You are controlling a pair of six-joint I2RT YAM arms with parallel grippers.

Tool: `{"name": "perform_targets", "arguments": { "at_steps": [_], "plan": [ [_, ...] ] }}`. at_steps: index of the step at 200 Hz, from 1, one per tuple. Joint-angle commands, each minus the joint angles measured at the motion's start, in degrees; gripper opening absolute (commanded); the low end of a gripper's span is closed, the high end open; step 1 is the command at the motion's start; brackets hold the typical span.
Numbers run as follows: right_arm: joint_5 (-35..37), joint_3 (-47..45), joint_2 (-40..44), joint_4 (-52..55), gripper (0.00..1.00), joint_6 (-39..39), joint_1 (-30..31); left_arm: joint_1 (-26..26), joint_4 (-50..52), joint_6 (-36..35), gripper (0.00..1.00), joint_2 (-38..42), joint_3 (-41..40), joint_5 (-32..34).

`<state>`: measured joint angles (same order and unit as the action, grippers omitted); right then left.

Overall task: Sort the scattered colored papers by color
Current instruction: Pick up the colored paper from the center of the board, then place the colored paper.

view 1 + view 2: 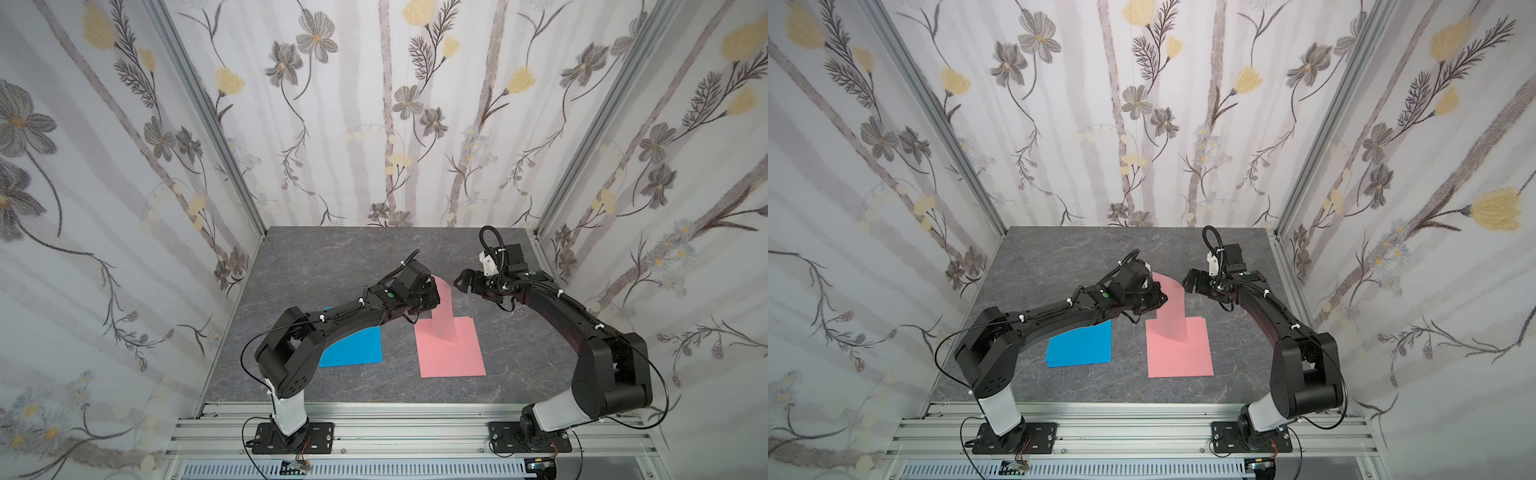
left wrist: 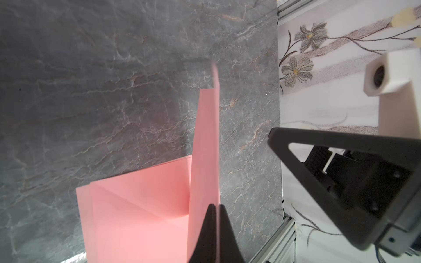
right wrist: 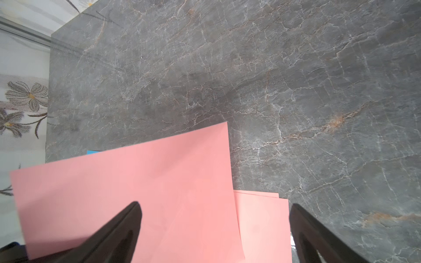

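Flowered wallpaper surrounds our grey marble table (image 1: pixel 332 257). We hold one pink sheet (image 1: pixel 444 316) pinched at its top edge in our left gripper (image 2: pixel 215 208), so it hangs nearly upright, its lower end over the pink pile (image 1: pixel 451 353) at about five o'clock on the table; we judge it is about to be laid there. Our right gripper (image 3: pixel 215 218) waits just beside, spread wide and empty, perhaps ready to steady the sheet. At seven o'clock the blue pile (image 1: pixel 353 347) lies partly under our left arm, so we cannot count its sheets. Whether the hanging sheet's lower edge touches the pile is unclear.
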<state>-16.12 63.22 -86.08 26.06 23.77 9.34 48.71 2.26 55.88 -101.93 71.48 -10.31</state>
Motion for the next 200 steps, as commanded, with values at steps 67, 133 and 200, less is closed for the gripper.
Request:
{"name": "perform_targets", "arguments": {
  "at_steps": [67,133,200],
  "plan": [
    [0.38,-5.35,6.07,0.14,1.00,-0.30,-0.07,7.57,-15.29,11.63,0.00,9.19,-11.29,7.34],
    [-0.02,-6.44,7.69,-0.14,1.00,-0.83,-0.08,11.03,-21.63,18.07,0.00,0.91,-10.80,7.72],
    [-0.85,-8.83,8.80,-0.57,1.00,-1.88,-0.07,13.58,-26.18,21.70,0.00,-2.45,-14.56,8.03]
  ]
}}
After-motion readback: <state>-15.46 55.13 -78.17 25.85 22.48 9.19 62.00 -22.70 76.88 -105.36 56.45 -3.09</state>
